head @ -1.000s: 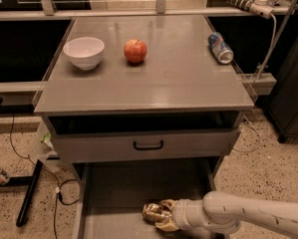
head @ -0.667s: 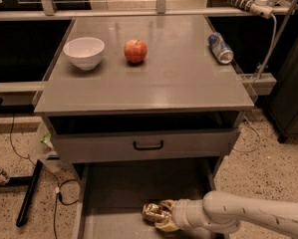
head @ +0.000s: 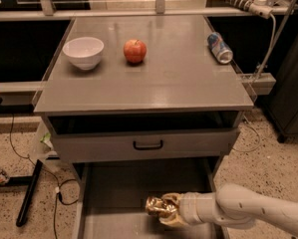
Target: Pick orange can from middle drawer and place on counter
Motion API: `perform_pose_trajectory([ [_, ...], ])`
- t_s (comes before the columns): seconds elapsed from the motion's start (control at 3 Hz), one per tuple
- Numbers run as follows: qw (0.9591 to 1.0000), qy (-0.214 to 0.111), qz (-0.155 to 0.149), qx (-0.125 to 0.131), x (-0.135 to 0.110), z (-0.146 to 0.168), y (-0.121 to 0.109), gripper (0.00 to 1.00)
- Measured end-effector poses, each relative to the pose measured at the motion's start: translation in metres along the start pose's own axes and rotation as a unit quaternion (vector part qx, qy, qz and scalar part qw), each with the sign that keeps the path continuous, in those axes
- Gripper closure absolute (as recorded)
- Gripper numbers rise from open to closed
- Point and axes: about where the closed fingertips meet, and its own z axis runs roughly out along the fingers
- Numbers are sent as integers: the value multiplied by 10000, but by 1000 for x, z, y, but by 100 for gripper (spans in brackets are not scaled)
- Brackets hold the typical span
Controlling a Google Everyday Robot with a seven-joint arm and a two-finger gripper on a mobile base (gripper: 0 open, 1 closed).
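Observation:
The orange can point(head: 156, 206) is a small shiny golden-brown can low in the open middle drawer point(head: 113, 193), a grey tray pulled out at the bottom of the view. My gripper point(head: 164, 211) reaches in from the lower right on a white arm and is shut on the can, its golden fingers point(head: 171, 218) wrapped around it just above the drawer floor. The counter point(head: 153, 78) is the flat grey cabinet top above.
On the counter stand a white bowl point(head: 83, 52), a red apple point(head: 135, 51) and a blue-and-silver soda can point(head: 220, 48) lying on its side at the right. A closed drawer front with a black handle point(head: 148, 145) sits above the open drawer. Cables and a black bar point(head: 29, 193) lie on the floor at left.

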Motion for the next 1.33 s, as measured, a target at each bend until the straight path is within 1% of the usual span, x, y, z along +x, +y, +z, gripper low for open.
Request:
perform_pose_trajectory([
  [0.33, 9993, -162, -344, 59, -29, -51, -7, 100],
  [0.67, 9974, -206, -654, 232, -57, -117, -28, 100],
  [1.0, 9958, -248, -792, 384, -88, -185, -61, 100],
  [1.33, 9921, -382, -1017, 633, -130, -256, -90, 100],
])
